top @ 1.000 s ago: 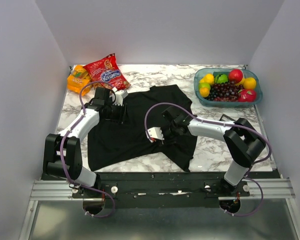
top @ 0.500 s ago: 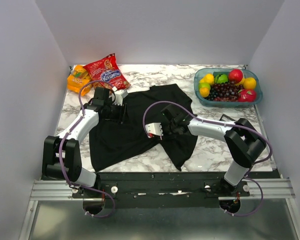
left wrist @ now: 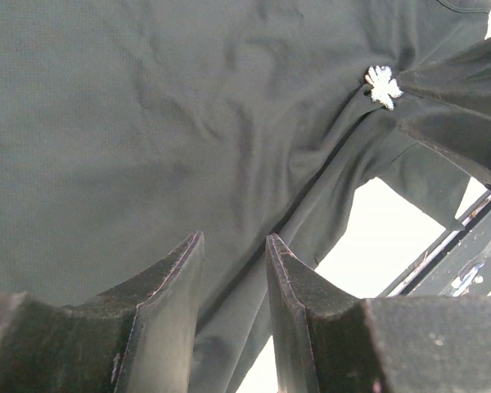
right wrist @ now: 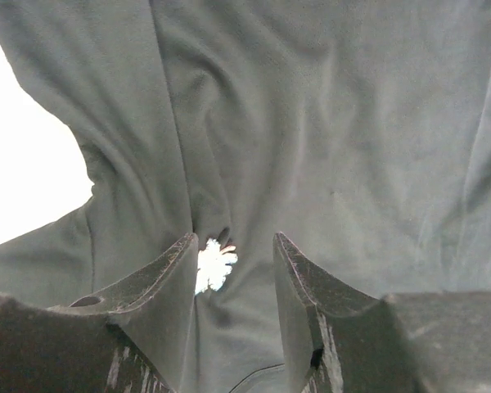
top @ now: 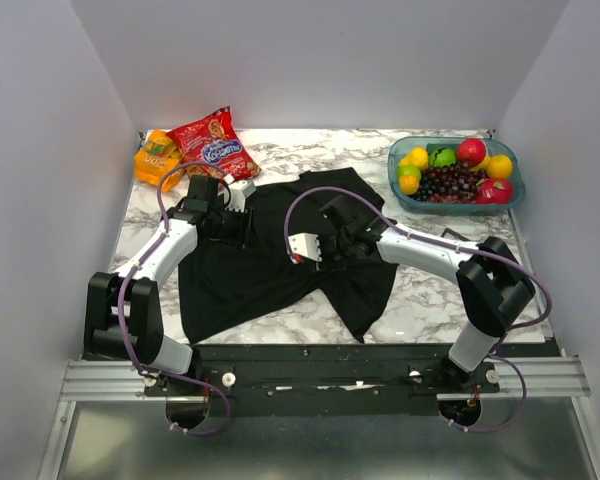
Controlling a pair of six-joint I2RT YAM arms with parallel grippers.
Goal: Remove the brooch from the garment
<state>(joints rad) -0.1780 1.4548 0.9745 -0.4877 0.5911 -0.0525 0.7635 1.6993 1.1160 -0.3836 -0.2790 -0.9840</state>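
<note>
Black soft cloth, the garment (top: 245, 285), lay rumpled on the marble surface (top: 430, 295). We found the brooch (right wrist: 215, 266) fixed near the shirt's middle. It sat directly between the right fingers (right wrist: 307, 286), close to their tips and hard by the one at the left of the wrist view. Those fingers stood spread, pinching nothing. The ornament was star-shaped, with no long axis worth noting.

The left fingers (left wrist: 168, 282) stood well apart from it, over the shirt's far-left part. They showed a narrow gap with nothing visibly held. From there the brooch lay ahead and to the right.

We judged the right arm much the nearer. Folds gathered tightly around the ornament, and a closing pinch could catch them. A fruit bowl (top: 450, 207), a red snack packet (top: 215, 145) and an orange carton (top: 157, 160) stood along the far edge, out of the way.
</note>
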